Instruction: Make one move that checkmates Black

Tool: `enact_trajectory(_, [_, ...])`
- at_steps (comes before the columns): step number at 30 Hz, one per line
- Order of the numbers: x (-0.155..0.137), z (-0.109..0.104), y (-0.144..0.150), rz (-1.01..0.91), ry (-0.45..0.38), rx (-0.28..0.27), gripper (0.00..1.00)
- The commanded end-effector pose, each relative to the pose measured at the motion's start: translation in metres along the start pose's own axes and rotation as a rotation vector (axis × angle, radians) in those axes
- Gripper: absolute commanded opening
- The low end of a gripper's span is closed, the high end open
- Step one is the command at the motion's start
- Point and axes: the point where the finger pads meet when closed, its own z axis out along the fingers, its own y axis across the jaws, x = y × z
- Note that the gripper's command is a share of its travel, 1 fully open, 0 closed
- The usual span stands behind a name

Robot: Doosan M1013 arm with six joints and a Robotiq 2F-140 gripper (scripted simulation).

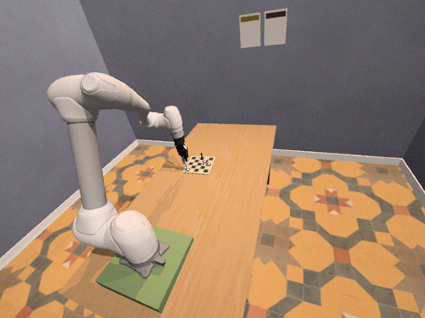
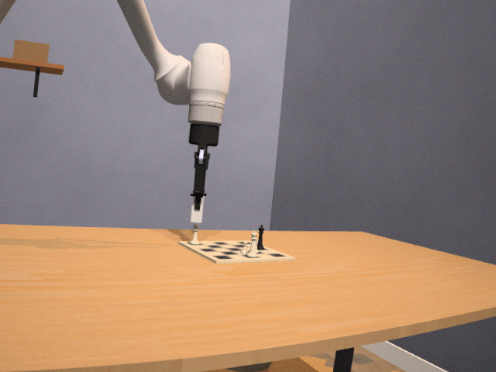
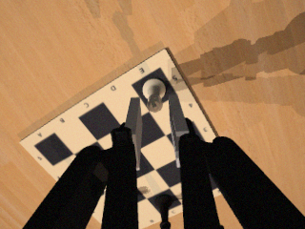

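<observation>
1. End effector (image 2: pixel 196 216) hangs straight down over the left corner of the chessboard (image 2: pixel 224 258), its two pale fingertips just above the head of a white piece (image 2: pixel 194 235). We judge the narrow gap between the tips to hold nothing; the fingers are partly closed, set apart only enough to take the piece.

2. White piece stands upright on a dark corner square, seen from the wrist view (image 3: pixel 154 91) as a rounded head framed between the fingertips. It sits well apart from the other pieces.

3. We expect this piece to be light, rigid and smooth, with a narrow stem and a small base, so it may tip or twist if pinched off centre. We would take it just under the head, on the neck, with the fingers level on both sides.

4. Far right of the board holds a cluster: a black king (image 2: pixel 261 236), a taller white piece (image 2: pixel 253 244) and a smaller white one beside it, close together on its squares.

5. We can read only some of the edge letters and numbers in the wrist view, so square names stay uncertain. Which kind of piece sits under the fingers is hard to make out, and the cluster's pieces overlap.
</observation>
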Motion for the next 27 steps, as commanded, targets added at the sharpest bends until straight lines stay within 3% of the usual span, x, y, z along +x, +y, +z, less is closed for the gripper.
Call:
enact_trajectory(1, [0.0,0.003,0.0,0.0,0.0,0.0,0.25])
enact_trajectory(18, [0.0,0.034,0.0,0.0,0.0,0.0,0.25])
enact_trajectory(27, [0.0,0.037,0.0,0.0,0.0,0.0,0.25])
